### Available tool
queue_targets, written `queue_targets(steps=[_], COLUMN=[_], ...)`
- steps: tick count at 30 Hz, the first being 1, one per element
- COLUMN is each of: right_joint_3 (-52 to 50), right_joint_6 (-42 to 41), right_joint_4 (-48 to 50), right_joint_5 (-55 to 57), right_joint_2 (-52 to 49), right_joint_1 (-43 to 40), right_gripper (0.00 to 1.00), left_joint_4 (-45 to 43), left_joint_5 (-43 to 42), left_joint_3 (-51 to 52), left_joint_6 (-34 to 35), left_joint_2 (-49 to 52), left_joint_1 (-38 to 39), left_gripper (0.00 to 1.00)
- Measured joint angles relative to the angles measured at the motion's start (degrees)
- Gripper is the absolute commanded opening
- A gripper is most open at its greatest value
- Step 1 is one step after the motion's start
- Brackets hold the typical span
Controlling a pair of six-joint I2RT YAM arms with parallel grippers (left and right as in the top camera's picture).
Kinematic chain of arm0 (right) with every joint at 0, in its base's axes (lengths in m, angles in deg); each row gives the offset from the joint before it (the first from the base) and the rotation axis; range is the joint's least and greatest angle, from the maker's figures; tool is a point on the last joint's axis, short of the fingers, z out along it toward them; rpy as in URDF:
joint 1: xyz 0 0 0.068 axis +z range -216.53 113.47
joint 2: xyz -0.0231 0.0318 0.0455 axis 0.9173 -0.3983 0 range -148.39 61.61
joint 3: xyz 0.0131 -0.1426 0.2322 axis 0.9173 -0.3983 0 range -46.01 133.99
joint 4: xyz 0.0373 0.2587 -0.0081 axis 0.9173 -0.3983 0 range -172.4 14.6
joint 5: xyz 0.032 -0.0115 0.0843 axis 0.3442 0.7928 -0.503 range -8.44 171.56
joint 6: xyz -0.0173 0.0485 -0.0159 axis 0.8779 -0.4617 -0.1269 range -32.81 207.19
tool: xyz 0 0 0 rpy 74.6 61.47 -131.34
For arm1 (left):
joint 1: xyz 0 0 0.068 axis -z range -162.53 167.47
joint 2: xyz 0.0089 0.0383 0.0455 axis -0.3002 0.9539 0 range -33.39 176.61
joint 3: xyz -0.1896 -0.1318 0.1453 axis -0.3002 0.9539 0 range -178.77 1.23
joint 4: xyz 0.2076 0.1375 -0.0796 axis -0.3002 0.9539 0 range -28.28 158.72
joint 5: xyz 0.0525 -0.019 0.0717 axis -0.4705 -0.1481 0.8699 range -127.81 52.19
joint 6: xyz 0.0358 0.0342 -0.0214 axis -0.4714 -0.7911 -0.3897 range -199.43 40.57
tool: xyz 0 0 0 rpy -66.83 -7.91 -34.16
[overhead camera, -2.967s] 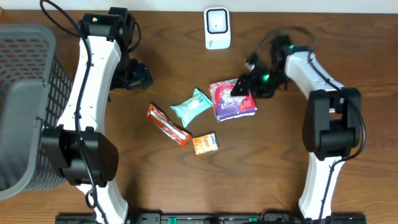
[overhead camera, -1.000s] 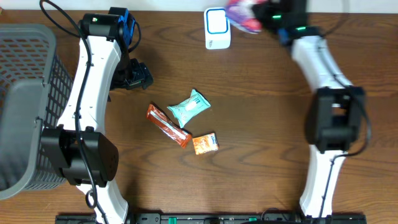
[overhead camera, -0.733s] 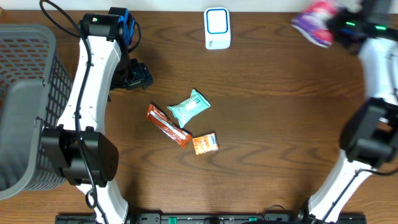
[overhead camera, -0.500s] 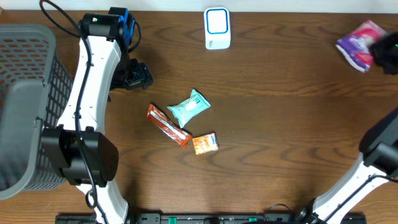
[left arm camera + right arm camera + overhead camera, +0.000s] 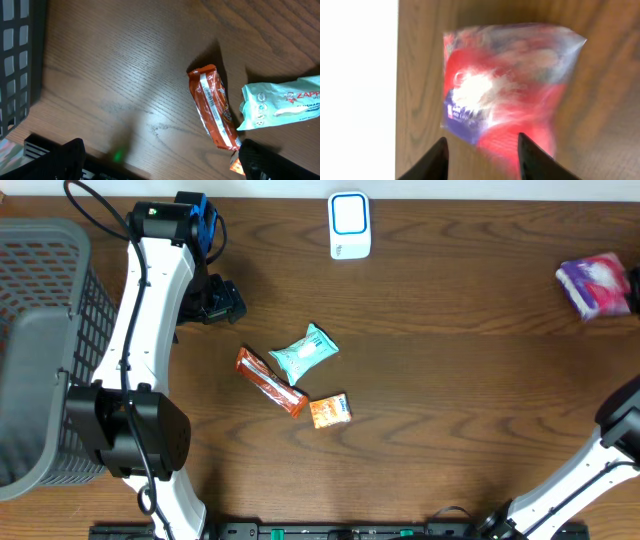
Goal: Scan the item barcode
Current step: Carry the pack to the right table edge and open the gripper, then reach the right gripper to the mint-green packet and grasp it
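The purple and pink packet lies at the table's far right edge, and in the right wrist view the same packet shows blurred just beyond my fingertips. My right gripper is open, its jaws standing apart on either side of the packet's near end; it is outside the overhead view. The white barcode scanner stands at the back centre. My left gripper hangs wide open and empty over the left of the table, and from its own wrist the left gripper looks down on the wood between the basket and the orange-brown bar.
An orange-brown bar, a mint packet and a small orange packet lie mid-table. The grey basket fills the left edge. The left wrist view shows the bar, mint packet and basket wall.
The right arm swung the purple packet from beside the scanner out to the far right edge, and its jaws have opened. The left arm has not moved.
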Motion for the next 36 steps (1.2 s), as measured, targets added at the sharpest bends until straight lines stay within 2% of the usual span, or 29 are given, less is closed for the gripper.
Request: queue_targets(steps=[2, 3, 4, 10, 14, 18, 23, 30, 36], right_joint_3=[0.00, 0.00, 0.00, 0.00, 0.52, 1.44, 1.27, 1.01, 0.94], right_joint_6=[0.02, 0.48, 1.01, 9.25, 18.21, 27.78, 36.89, 39.47, 36.22], right_joint_4=[-1.38, -1.84, -2.21, -5.03, -11.78, -21.66, -31.28, -31.36, -26.67], right_joint_5=[-0.83, -1.14, -1.38, -5.66, -12.00, -16.39, -17.68, -17.73, -17.88], right_joint_2=[0.35, 0.74, 1.38, 10.97, 19.63, 23.06, 19.43, 12.24, 6.60], right_joint_1=[-1.38, -1.95, -2.47, -2.12, 2.73, 11.85, 25.38, 40.26, 51.93], right_gripper=[0.67, 0.79, 0.86, 0.86, 0.99, 0.99, 0.99, 0.95, 0.95], left_joint_4=[-0.02, -0.02, -0.02, -0.02, -0.02, 0.00, 0.00, -0.02, -0.02], left_joint_5=[0.00, 0.00, 0.02, 0.00, 0.00, 0.02, 0.00, 0.00, 0.00], left_joint_3=[0.00, 0.00, 0.00, 0.00, 0.00, 0.00, 0.00, 0.00, 0.00], left_joint_6=[0.00, 0.00, 0.00, 0.00, 0.00, 0.00, 0.00, 0.00, 0.00], left_joint_2=[0.00, 0.00, 0.00, 0.00, 0.00, 0.00, 0.00, 0.00, 0.00], left_joint_1=[-0.02, 0.00, -0.02, -0.02, -0.02, -0.02, 0.00, -0.02, -0.02], left_gripper=[0.98, 0.98, 0.98, 0.98, 0.98, 0.98, 0.98, 0.98, 0.98])
